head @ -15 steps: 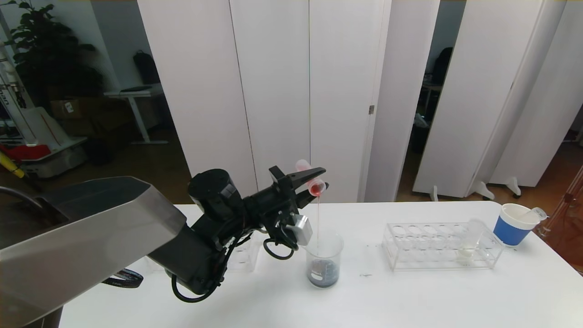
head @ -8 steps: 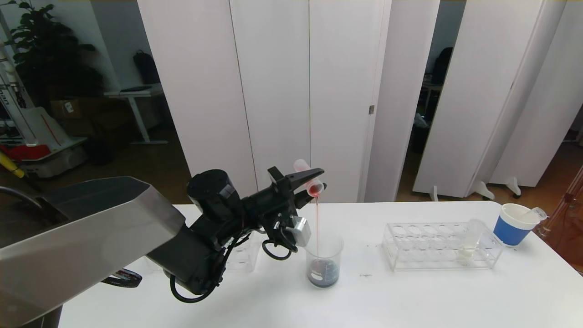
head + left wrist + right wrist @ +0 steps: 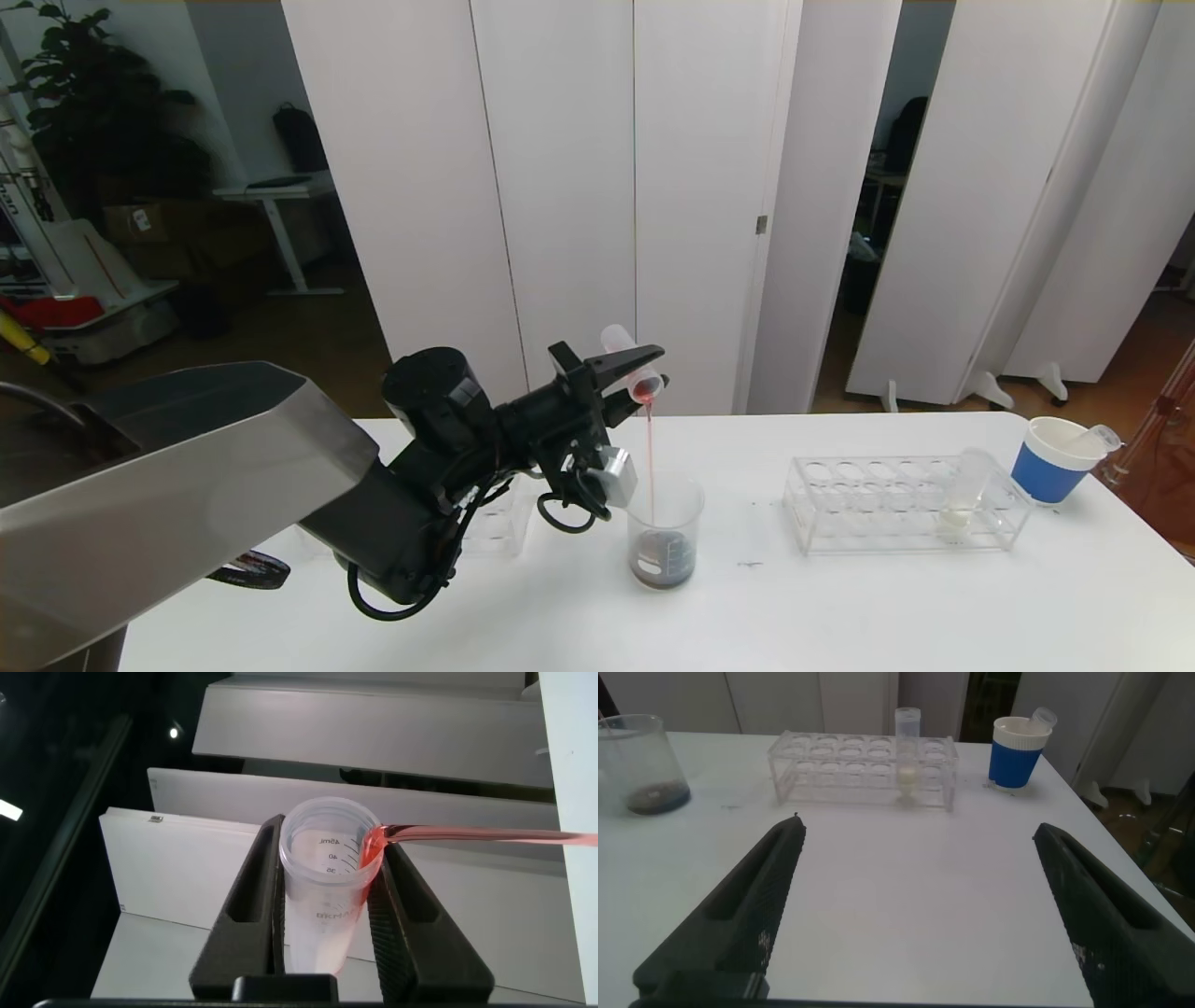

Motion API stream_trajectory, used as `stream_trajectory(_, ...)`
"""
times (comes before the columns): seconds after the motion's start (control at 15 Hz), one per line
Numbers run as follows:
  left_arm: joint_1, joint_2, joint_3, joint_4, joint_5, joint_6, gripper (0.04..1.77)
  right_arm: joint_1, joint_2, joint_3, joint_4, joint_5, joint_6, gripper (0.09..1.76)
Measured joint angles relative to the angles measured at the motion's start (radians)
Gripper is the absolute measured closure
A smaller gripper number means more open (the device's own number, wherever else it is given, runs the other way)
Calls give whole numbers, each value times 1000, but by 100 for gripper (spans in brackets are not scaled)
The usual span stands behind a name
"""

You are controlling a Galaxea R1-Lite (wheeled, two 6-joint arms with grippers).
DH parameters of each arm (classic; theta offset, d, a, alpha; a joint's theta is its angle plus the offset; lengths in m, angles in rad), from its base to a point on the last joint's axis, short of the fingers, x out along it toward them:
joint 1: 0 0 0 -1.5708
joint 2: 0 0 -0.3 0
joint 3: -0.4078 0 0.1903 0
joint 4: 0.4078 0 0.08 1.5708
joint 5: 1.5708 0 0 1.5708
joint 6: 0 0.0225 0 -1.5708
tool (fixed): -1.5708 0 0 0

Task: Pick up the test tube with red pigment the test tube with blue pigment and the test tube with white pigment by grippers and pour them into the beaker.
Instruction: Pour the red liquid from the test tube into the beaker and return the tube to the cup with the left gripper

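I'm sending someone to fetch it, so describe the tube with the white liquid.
Look at the clear rack on the white table's right side. The test tube with white pigment stands alone near the rack's right end, beside the blue-sleeved cup.

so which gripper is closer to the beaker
Left. The left gripper is right above the beaker, pouring from a tube; the right gripper sits farther off.

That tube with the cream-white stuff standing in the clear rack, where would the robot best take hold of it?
By its bare upper part, from above or the open front. The white tube stands upright in the rack, which walls in its lower part; only the top sticks out.
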Motion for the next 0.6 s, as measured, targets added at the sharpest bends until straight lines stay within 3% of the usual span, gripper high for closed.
stream_trajectory(0.6,5,0,4,0,1,34,122,0,0,0,0,0,0,10)
